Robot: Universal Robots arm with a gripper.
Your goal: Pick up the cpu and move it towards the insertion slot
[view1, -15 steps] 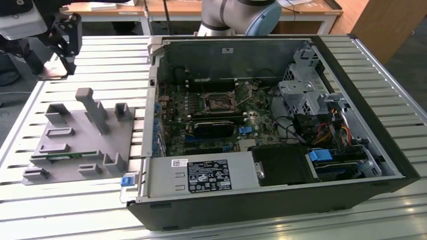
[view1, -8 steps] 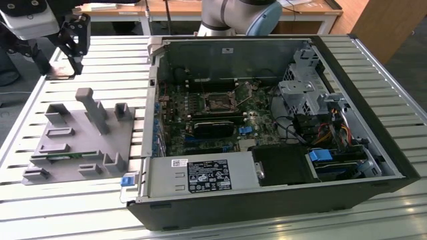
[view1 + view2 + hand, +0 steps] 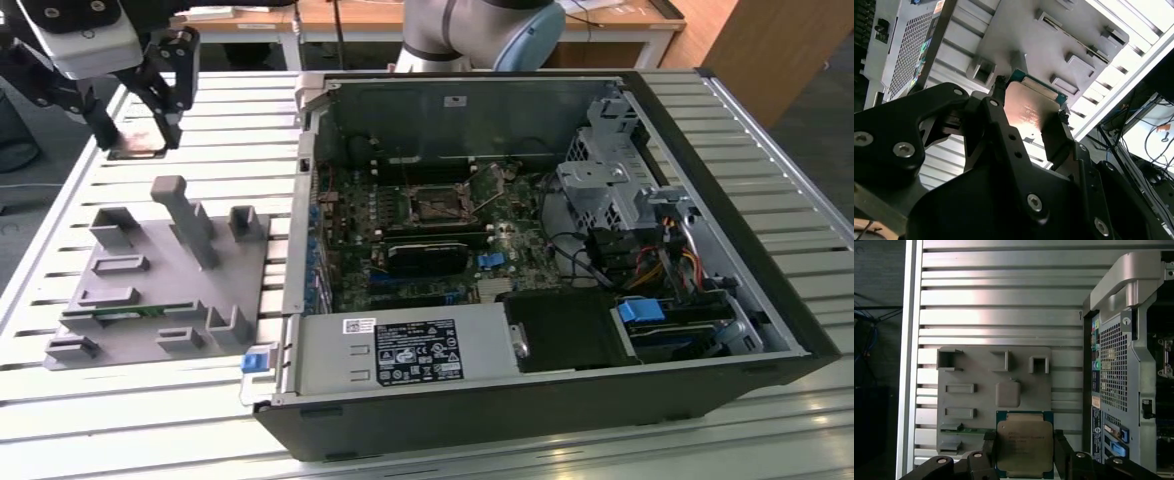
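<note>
Cpu (image 3: 1024,442) – silvery top, thin green rim – is gripped between the two black fingers (image 3: 1061,452) of the gripper (image 3: 1025,456), which press on its opposite edges; both wrist views show this. In the exterior view the gripper (image 3: 134,135) hangs over the far corner of the slatted table (image 3: 561,455) at the exterior view's left, holding the cpu (image 3: 138,152) above the slats beyond the grey fixture (image 3: 147,290). A green memory stick (image 3: 961,429) lies in that fixture. The insertion slot (image 3: 437,205) – a silvery frame with a dark centre – sits on the motherboard inside the open computer case (image 3: 534,400), well apart from the cpu.
</note>
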